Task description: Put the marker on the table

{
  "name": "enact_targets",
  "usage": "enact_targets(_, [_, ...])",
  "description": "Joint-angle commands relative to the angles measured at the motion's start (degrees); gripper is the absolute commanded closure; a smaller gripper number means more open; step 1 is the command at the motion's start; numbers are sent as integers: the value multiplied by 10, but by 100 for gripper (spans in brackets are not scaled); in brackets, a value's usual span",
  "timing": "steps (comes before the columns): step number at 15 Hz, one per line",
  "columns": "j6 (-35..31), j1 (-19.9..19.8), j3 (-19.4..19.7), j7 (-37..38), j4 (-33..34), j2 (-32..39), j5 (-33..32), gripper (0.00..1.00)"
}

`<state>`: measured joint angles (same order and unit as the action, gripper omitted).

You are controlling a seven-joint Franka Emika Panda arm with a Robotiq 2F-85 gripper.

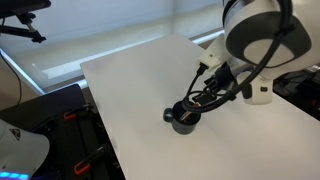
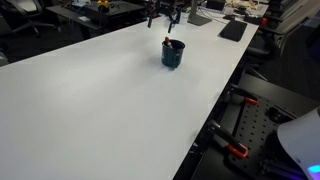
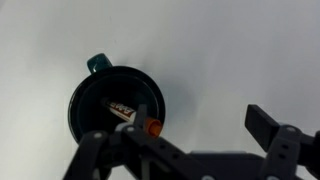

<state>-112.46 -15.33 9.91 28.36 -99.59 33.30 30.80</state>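
Note:
The marker [image 3: 135,115] rests inside a dark teal mug [image 3: 95,100], with its red-orange end [image 3: 153,128] leaning on the mug's rim. The mug stands on the white table [image 3: 230,50]. My gripper [image 3: 185,135] hovers just above the mug and is open and holds nothing. One finger is by the marker's orange end and the other is off to the side over bare table. In both exterior views the mug [image 1: 183,119] [image 2: 173,55] sits under the gripper [image 1: 206,93] [image 2: 166,17]. The marker's tip pokes out of the mug in an exterior view [image 2: 171,42].
The table [image 2: 90,110] is broad and white. Desks with monitors and clutter [image 2: 225,25] stand beyond its far edge. Black frames with orange clamps [image 2: 235,125] stand along one side, and dark equipment [image 1: 60,120] sits off the table edge.

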Motion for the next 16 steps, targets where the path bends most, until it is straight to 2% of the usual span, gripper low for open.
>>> enact_targets(1, [2, 0, 2, 0, 3, 3, 0, 0])
enact_targets(11, [9, -12, 5, 8, 22, 28, 4, 0])
enact_targets(16, [2, -10, 4, -1, 10, 25, 1, 0])
